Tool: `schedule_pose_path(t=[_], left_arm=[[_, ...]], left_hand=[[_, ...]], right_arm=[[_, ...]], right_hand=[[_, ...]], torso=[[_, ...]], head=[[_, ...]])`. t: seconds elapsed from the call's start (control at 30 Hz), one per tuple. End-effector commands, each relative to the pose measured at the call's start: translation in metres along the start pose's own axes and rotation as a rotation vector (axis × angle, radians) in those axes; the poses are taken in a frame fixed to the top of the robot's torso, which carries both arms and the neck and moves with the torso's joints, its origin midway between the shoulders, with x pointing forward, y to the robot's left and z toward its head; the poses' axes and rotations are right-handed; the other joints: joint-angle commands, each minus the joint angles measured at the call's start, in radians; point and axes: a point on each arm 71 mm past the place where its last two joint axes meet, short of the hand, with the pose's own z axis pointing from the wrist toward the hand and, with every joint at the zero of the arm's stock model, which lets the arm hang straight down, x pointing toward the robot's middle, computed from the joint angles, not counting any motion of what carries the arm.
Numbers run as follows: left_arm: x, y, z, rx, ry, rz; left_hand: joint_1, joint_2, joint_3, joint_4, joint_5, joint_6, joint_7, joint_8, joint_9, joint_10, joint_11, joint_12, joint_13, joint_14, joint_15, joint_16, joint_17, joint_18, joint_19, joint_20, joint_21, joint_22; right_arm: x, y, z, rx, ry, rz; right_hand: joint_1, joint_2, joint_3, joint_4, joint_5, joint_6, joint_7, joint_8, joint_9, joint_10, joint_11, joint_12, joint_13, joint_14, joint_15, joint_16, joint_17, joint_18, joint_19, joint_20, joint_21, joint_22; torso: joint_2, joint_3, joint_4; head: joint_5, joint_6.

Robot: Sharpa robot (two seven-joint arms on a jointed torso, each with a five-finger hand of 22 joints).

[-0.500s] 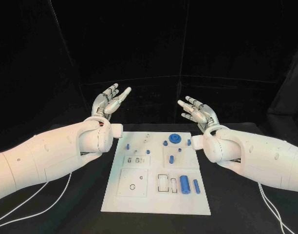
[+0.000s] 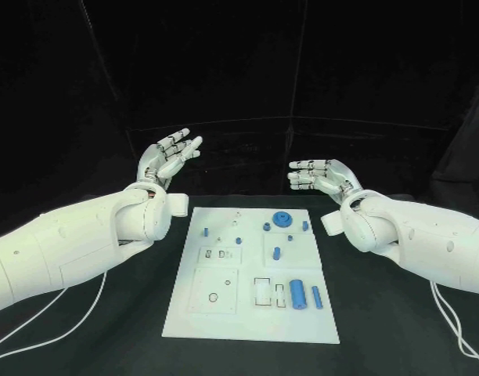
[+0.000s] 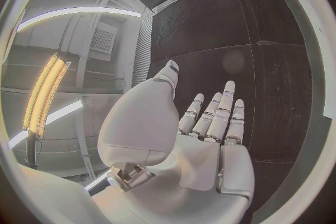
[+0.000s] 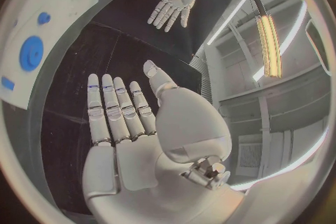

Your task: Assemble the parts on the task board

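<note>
— Black drapes behind, black table point(image 2: 138, 313) below. Anything lying on it?

— White task board point(image 2: 195, 321) flat in the middle, long side running away from the robot. Blue parts scattered over its far and right areas: round disc point(image 2: 282, 220) near the far edge, fat cylinder point(image 2: 298, 294) lying toward the near right, thinner rod point(image 2: 316, 298) just beside it on the right. Smaller blue pieces around the middle, too small to make out. Several outlined recesses across the board as well.

— And the left hand point(image 2: 167, 159)?

— Raised above the table beyond the board's far left corner, palm facing inward, fingers stretched out and apart, grasping nothing. Same in the left wrist view: flat palm point(image 3: 203, 162), fingers straight, thumb off to the side.

— Right hand point(image 2: 321, 177)?

— Also lifted, beyond the far right corner of the board, well apart from the left. Fingers extended side by side, pointing toward the left hand, nothing between them. Confirmed from the right wrist: open palm point(image 4: 126, 162), straight fingers, thumb spread away.

— Touching the board at all?

— No. Both clear of it, and of every part.
</note>
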Motion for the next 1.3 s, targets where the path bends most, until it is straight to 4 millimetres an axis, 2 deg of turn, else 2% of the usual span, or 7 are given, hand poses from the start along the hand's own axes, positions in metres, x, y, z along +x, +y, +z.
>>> schedule_pose_path(t=[0.03, 0.2, 0.37, 0.43, 0.77, 1.03, 1.3], left_arm=[[0.003, -0.007, -0.002, 0.062, 0.005, -0.026], [0.001, -0.009, -0.006, 0.063, 0.039, -0.05], [0.001, -0.013, -0.011, 0.074, 0.097, -0.07], [0.002, -0.015, -0.014, 0.078, 0.125, -0.073], [0.014, -0.025, -0.032, 0.084, 0.282, -0.06], [0.022, -0.025, -0.038, 0.066, 0.326, -0.071], [0.028, -0.024, -0.041, 0.051, 0.353, -0.084]], left_hand=[[0.021, 0.007, 0.0, -0.026, -0.001, 0.142, 0.127, 0.032, 0.015, 0.2, -0.016, 0.043, 0.016, 0.081, -0.021, 0.029, 0.009, 0.029, 0.119, -0.001, 0.049, 0.025], [0.03, 0.029, -0.009, -0.064, 0.001, 0.385, 0.103, 0.081, 0.033, 0.394, -0.056, 0.093, 0.019, 0.292, -0.082, 0.103, 0.032, 0.077, 0.455, -0.018, 0.204, 0.091], [0.042, 0.044, -0.013, -0.094, 0.0, 0.464, 0.075, 0.093, 0.029, 0.495, -0.089, 0.116, 0.018, 0.395, -0.118, 0.117, 0.042, 0.078, 0.545, -0.05, 0.236, 0.096], [0.045, 0.05, -0.013, -0.103, 0.002, 0.485, 0.063, 0.092, 0.025, 0.533, -0.103, 0.121, 0.018, 0.432, -0.131, 0.121, 0.049, 0.079, 0.572, -0.063, 0.244, 0.096], [0.049, 0.053, -0.019, -0.125, 0.0, 0.513, 0.055, 0.072, 0.012, 0.567, -0.112, 0.093, 0.009, 0.472, -0.143, 0.101, 0.061, 0.076, 0.611, -0.077, 0.241, 0.084], [0.048, 0.052, -0.023, -0.135, 0.0, 0.513, 0.059, 0.058, 0.009, 0.564, -0.108, 0.075, 0.008, 0.476, -0.141, 0.087, 0.063, 0.076, 0.616, -0.076, 0.235, 0.078], [0.048, 0.051, -0.024, -0.137, 0.0, 0.512, 0.059, 0.055, 0.009, 0.564, -0.108, 0.072, 0.008, 0.478, -0.141, 0.085, 0.065, 0.076, 0.619, -0.076, 0.234, 0.077]], right_arm=[[0.004, 0.009, 0.0, -0.104, 0.03, -0.225], [0.001, 0.014, 0.001, -0.13, 0.054, -0.332], [0.001, 0.022, 0.005, -0.15, 0.1, -0.459], [0.001, 0.026, 0.006, -0.156, 0.121, -0.517], [0.015, 0.052, 0.016, -0.171, 0.227, -0.88], [0.029, 0.057, 0.021, -0.157, 0.298, -1.09], [0.039, 0.056, 0.024, -0.141, 0.355, -1.177]], right_hand=[[0.043, -0.015, 0.059, -0.054, 0.009, 0.197, 0.032, 0.0, 0.003, 0.187, -0.037, -0.005, 0.002, 0.219, -0.051, 0.011, 0.003, 0.027, 0.16, -0.04, 0.058, 0.007], [0.036, -0.033, 0.103, -0.054, 0.003, 0.237, 0.019, -0.013, 0.003, 0.246, -0.055, -0.021, 0.002, 0.285, -0.073, 0.004, 0.005, 0.027, 0.208, -0.063, 0.08, 0.009], [0.038, -0.075, 0.134, -0.055, 0.001, 0.252, 0.012, -0.029, 0.003, 0.301, -0.069, -0.035, 0.004, 0.329, -0.088, -0.013, 0.008, 0.026, 0.27, -0.089, 0.121, 0.022], [0.052, -0.089, 0.139, -0.054, -0.005, 0.259, 0.005, -0.029, 0.004, 0.322, -0.078, -0.036, 0.005, 0.4, -0.109, 0.014, 0.025, 0.027, 0.308, -0.107, 0.152, 0.037], [0.052, -0.125, 0.136, -0.05, 0.013, 0.312, -0.029, -0.028, 0.004, 0.386, -0.121, -0.051, 0.007, 0.631, -0.181, 0.157, 0.141, 0.023, 0.453, -0.189, 0.371, 0.155], [0.018, -0.132, 0.15, -0.047, -0.008, 0.305, -0.032, -0.031, 0.004, 0.354, -0.124, -0.051, 0.007, 0.633, -0.188, 0.387, 0.277, 0.023, 0.483, -0.197, 0.497, 0.229], [-0.003, -0.143, 0.166, -0.046, -0.018, 0.285, -0.032, -0.032, 0.003, 0.303, -0.117, -0.051, 0.006, 0.625, -0.182, 0.621, 0.431, 0.022, 0.475, -0.192, 0.617, 0.304]], torso=[[0.022, -0.0028, -0.0027], [0.04, -0.002, -0.0005], [0.057, -0.003, 0.004], [0.065, -0.004, 0.0069], [0.109, -0.0099, 0.0184], [0.135, -0.0133, 0.0287], [0.151, -0.0133, 0.0261]], head=[[0.001, 0.003], [0.003, 0.007], [0.001, 0.007], [-0.001, 0.012], [-0.014, 0.032], [-0.022, 0.043], [-0.027, 0.048]])
